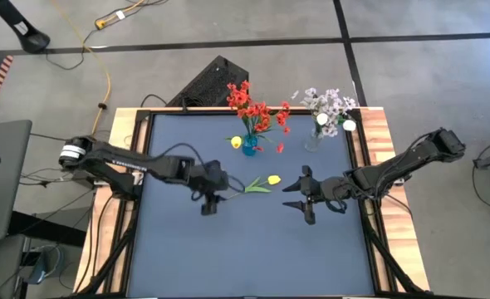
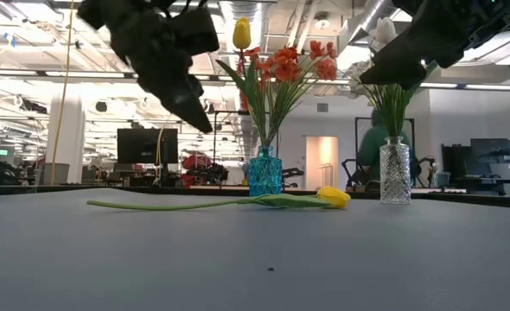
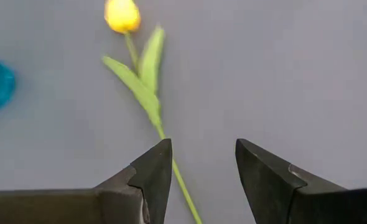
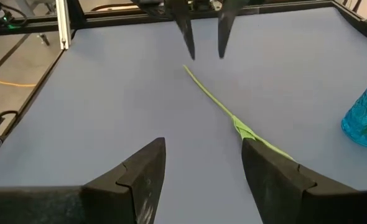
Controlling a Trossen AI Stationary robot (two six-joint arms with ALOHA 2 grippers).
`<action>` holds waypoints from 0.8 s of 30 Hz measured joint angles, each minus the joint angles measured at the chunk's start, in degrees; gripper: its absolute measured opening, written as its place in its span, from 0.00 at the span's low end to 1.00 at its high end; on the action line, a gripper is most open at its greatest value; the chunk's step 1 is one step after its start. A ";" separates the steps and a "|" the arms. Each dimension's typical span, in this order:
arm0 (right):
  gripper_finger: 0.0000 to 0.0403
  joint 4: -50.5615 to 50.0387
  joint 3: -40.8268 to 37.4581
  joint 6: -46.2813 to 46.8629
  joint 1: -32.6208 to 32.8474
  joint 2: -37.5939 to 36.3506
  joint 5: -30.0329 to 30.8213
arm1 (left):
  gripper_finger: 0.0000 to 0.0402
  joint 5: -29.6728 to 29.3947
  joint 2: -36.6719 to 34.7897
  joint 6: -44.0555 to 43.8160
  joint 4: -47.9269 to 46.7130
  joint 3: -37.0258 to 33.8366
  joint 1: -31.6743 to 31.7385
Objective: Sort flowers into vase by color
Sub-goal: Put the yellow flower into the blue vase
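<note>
One yellow tulip (image 1: 272, 179) lies mid-frame on the tabletop (image 1: 253, 249). Left hand (image 1: 209, 202) hovers fingers apart over its stem end, nothing gripped; next it must drop and pinch. Right hand (image 1: 305, 196) waits nearby, apart.

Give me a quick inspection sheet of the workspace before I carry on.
Surface: dark table mat, wooden border.
Job's things: one yellow tulip lying flat mid-table; blue vase holds red blossoms and a yellow tulip; clear vase holds lilac sprays and white tulips.
Clutter: none seen on the mat.
Grippers: left gripper open, above the stem end; right gripper open, empty, above the table by the bloom end.
Cables: yellow cord on the floor; black leads at the left.
Surroundings: office space, monitors, a person behind the clear vase.
</note>
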 joint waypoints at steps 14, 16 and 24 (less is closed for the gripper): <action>0.59 1.00 0.02 -0.27 -1.16 0.11 0.11 | 0.41 -11.01 13.15 -11.01 31.71 -11.45 -2.63; 0.59 1.02 -0.02 -0.27 -1.27 0.13 0.09 | 0.41 -13.94 16.28 -10.94 31.90 -10.56 -2.64; 0.59 0.30 0.00 -0.10 -1.38 0.13 0.13 | 0.40 -13.56 22.10 -9.87 32.91 -8.17 -2.64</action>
